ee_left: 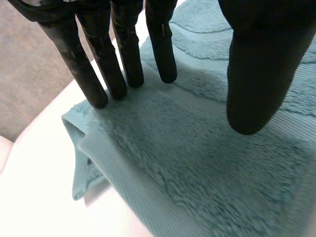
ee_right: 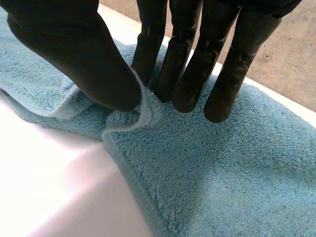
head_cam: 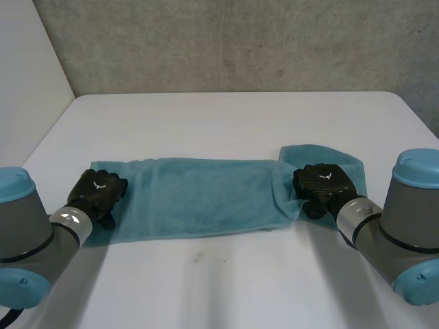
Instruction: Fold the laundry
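- Our right hand (head_cam: pixel 322 184), centre right, pinches the edge of the towel (head_cam: pixel 199 195) for folding.
- Our left hand (head_cam: pixel 99 192) lays straight fingers on it, gripping nothing.
- Next we should lift and fold across.

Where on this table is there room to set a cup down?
The table is bare behind the towel, up to the wall, and along the near edge in front of it. Crowded: the towel's ends, where the left hand rests and the right hand pinches a fold.
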You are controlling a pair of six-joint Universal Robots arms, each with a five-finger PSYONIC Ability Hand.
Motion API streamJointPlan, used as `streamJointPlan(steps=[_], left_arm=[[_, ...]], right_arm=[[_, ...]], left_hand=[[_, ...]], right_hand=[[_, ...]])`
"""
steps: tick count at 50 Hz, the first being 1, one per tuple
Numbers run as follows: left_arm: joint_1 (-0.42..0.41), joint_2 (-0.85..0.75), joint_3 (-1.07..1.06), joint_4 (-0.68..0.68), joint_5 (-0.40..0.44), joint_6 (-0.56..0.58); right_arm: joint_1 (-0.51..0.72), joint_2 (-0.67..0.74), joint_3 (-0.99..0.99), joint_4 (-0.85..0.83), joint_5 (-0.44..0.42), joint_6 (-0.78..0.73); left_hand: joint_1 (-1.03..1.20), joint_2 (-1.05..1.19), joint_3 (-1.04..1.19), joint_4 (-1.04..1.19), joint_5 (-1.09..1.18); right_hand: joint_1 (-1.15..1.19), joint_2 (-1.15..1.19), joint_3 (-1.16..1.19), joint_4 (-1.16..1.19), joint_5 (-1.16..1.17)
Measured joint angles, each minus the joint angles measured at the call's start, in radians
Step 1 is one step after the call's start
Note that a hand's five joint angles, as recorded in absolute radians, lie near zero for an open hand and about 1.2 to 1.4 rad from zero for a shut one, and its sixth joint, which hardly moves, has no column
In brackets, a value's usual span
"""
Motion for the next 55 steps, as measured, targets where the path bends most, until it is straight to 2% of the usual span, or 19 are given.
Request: streamJointPlan(steps=[4,5,10,12,17,25,30,43,55], left_arm=[[-0.001,-0.015,0.006,0.037,0.000,0.001],[-0.001,-0.020,0.008,0.041,0.000,0.002],[-0.001,-0.038,0.016,0.042,-0.002,0.003],[-0.001,-0.040,0.018,0.037,-0.002,0.004],[-0.002,0.003,0.000,-0.014,-0.002,0.001],[-0.002,0.101,-0.036,-0.152,0.005,-0.005],[0.002,0.114,-0.050,-0.181,0.005,-0.007],[0.033,0.040,-0.044,-0.066,0.002,-0.005],[0.040,0.022,-0.034,-0.044,0.002,-0.006]], right_arm=[[0.000,0.000,0.000,0.000,0.000,0.000],[0.000,0.000,0.000,0.000,0.000,0.000],[-0.001,0.000,0.000,0.001,-0.001,-0.001],[-0.001,0.000,0.000,0.001,-0.001,-0.001],[-0.001,0.000,0.000,0.001,-0.001,-0.001],[-0.001,0.000,0.000,0.001,-0.001,-0.002],[-0.001,0.000,-0.001,0.001,0.000,-0.003],[-0.001,0.000,0.000,0.001,0.000,-0.005],[0.000,0.000,-0.001,0.001,-0.001,-0.006]], left_hand=[[0.000,0.000,0.000,0.000,0.000],[0.163,0.167,0.166,0.164,0.160],[0.163,0.169,0.170,0.167,0.163],[0.146,0.154,0.153,0.143,0.146],[-0.212,-0.189,-0.187,-0.200,-0.192],[-0.220,-0.215,-0.214,-0.221,-0.229],[-0.216,-0.213,-0.211,-0.218,-0.225],[-0.162,-0.153,-0.156,-0.156,-0.150],[-0.141,-0.126,-0.127,-0.134,-0.124]], right_hand=[[0.000,0.000,0.000,0.000,0.000],[0.000,0.000,0.000,0.000,0.000],[0.000,0.000,0.000,0.000,0.000],[0.000,0.000,0.000,0.000,0.000],[0.000,0.000,0.000,0.000,0.000],[0.000,0.000,0.000,0.000,0.000],[0.000,0.000,0.000,0.000,0.000],[0.000,0.000,0.000,0.000,0.000],[0.000,0.000,0.000,0.001,0.000]])
